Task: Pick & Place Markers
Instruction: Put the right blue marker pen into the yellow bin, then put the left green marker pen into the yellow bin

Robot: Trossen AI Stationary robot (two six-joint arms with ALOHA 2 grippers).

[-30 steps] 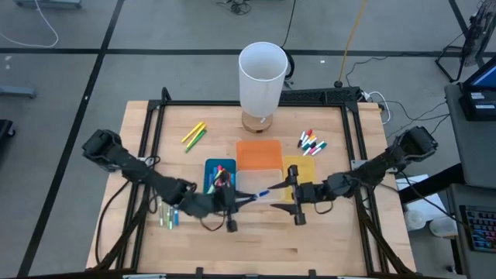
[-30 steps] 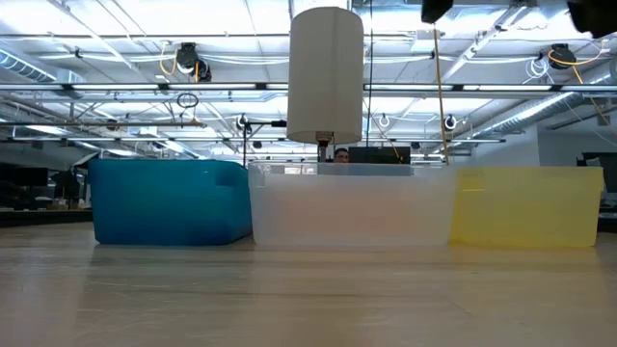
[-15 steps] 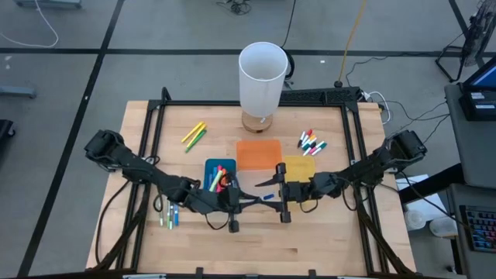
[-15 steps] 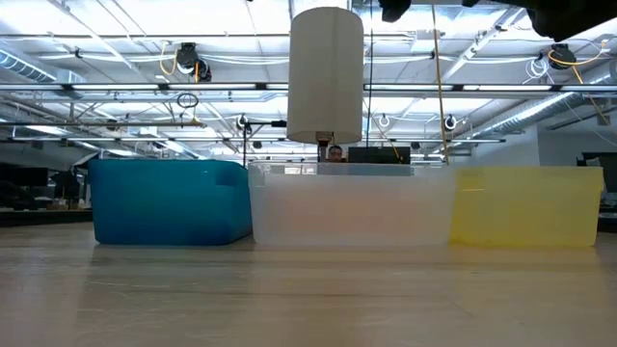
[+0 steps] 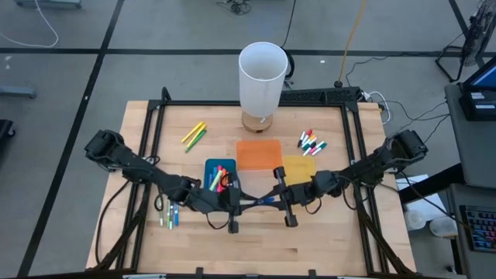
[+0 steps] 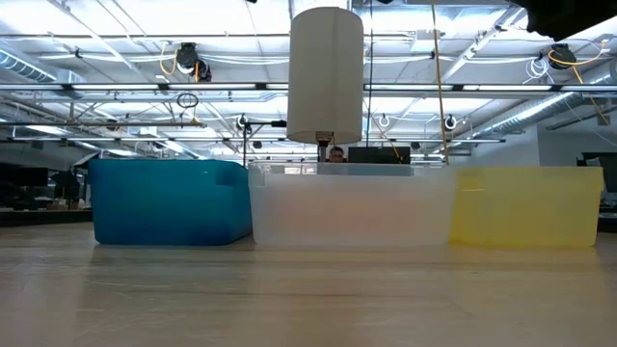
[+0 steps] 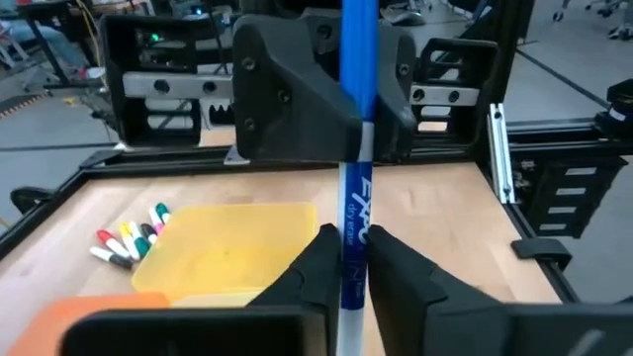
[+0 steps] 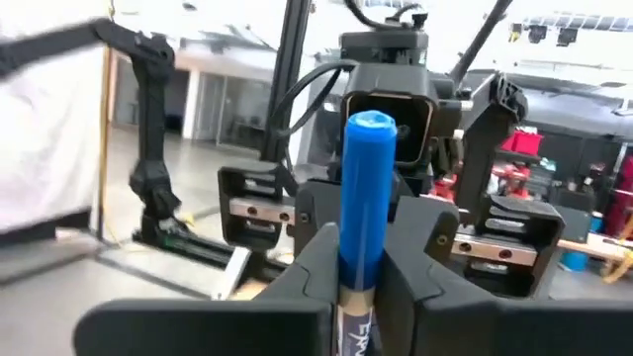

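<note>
A blue-capped white marker point(image 5: 258, 201) hangs in the air between my two grippers, over the table's middle. My left gripper point(image 5: 242, 204) point(image 7: 354, 272) is shut on its white end and my right gripper point(image 5: 273, 197) point(image 8: 361, 272) on its blue cap end. More markers stand in the blue bin point(image 5: 219, 175). Yellow and green markers point(image 5: 194, 136) lie at the far left. White markers with coloured caps point(image 5: 311, 143) lie at the far right, and a few more markers point(image 5: 169, 215) at the near left. My left gripper pinches the marker's white barrel point(image 7: 353, 242) between its two fingers, coming roughly level from the table's left. The marker is clear of the table and slants up away from the fingers. My right gripper pinches the marker where the blue cap meets the printed barrel point(image 8: 358, 287), between its two fingers point(image 7: 297, 109), coming from the table's right. The cap's end point(image 8: 368, 124) sticks up above the fingers.
An orange bin point(image 5: 258, 153), a yellow bin point(image 5: 299, 166) and a clear bin point(image 6: 352, 207) stand beside the blue one behind the grippers. A tall white cylinder on a wooden foot point(image 5: 262, 74) stands at the far middle. Bare wood lies toward the near edge.
My right gripper has gone toward the table's left edge, up to the marker held by my left gripper, and has shut on its blue cap end. The marker stays lifted between the two grippers.
</note>
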